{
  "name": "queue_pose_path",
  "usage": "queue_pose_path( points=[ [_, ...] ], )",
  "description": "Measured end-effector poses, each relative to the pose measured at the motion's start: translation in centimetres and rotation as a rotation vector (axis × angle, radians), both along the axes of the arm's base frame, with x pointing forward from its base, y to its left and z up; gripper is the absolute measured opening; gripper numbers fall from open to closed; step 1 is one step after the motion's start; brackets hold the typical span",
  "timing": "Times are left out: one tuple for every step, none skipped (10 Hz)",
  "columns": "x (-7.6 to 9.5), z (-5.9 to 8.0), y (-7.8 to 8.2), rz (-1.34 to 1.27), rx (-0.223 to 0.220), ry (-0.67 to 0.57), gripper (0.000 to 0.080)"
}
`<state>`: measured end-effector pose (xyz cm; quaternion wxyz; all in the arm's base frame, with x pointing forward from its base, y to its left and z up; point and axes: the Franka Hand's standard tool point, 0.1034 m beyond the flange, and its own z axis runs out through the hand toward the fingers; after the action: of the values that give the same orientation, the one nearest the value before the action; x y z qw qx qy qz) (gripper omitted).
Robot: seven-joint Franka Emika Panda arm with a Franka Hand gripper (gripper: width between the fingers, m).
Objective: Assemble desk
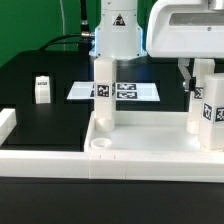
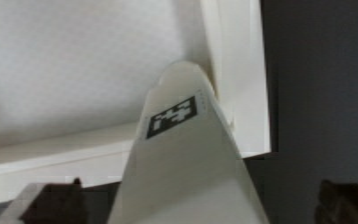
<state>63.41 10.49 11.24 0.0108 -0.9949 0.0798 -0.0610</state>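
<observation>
The desk's white tabletop (image 1: pixel 150 150) lies at the front with its raised rim up. Three white square legs stand upright in it, one at the exterior view's left (image 1: pixel 103 95) and two at the right (image 1: pixel 208 105). My gripper (image 1: pixel 200 72) hangs over one of the right legs, one dark finger (image 1: pixel 186 78) beside it. In the wrist view that tagged leg (image 2: pixel 176 120) rises between my fingers (image 2: pixel 51 203) at a corner of the tabletop (image 2: pixel 87 70). The gripper (image 2: pixel 197 205) is open, with gaps on both sides of the leg. A fourth, loose leg (image 1: pixel 42 90) stands on the black table.
The marker board (image 1: pixel 130 92) lies flat behind the tabletop. A low white border rail (image 1: pixel 8 125) runs along the exterior view's left edge. The arm's white base (image 1: pixel 118 35) stands at the back, with a green backdrop behind it.
</observation>
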Motion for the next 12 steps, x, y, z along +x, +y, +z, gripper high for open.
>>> queue_pose_path(
  points=[
    [0.00,0.00,-0.02,0.023,-0.007,0.000,0.0649],
    [0.01,0.00,-0.08,0.115,-0.023,-0.001,0.0649],
    [0.01,0.00,-0.13,0.192,-0.038,-0.001,0.0649],
    [0.01,0.00,-0.16,0.231,-0.044,-0.001,0.0649],
    [0.01,0.00,-0.17,0.258,-0.049,-0.001,0.0622],
    [0.02,0.00,-0.19,0.250,-0.048,-0.001,0.0622],
    [0.02,0.00,-0.20,0.250,-0.048,-0.001,0.0450],
    [0.02,0.01,-0.19,0.234,-0.046,-0.001,0.0288],
    [0.01,-0.01,-0.21,0.215,-0.044,-0.001,0.0288],
    [0.01,-0.01,-0.22,0.215,-0.044,-0.001,0.0288],
    [0.02,-0.02,-0.22,0.214,-0.044,-0.001,0.0288],
    [0.01,-0.02,-0.21,0.136,-0.033,-0.001,0.0288]
  ],
)
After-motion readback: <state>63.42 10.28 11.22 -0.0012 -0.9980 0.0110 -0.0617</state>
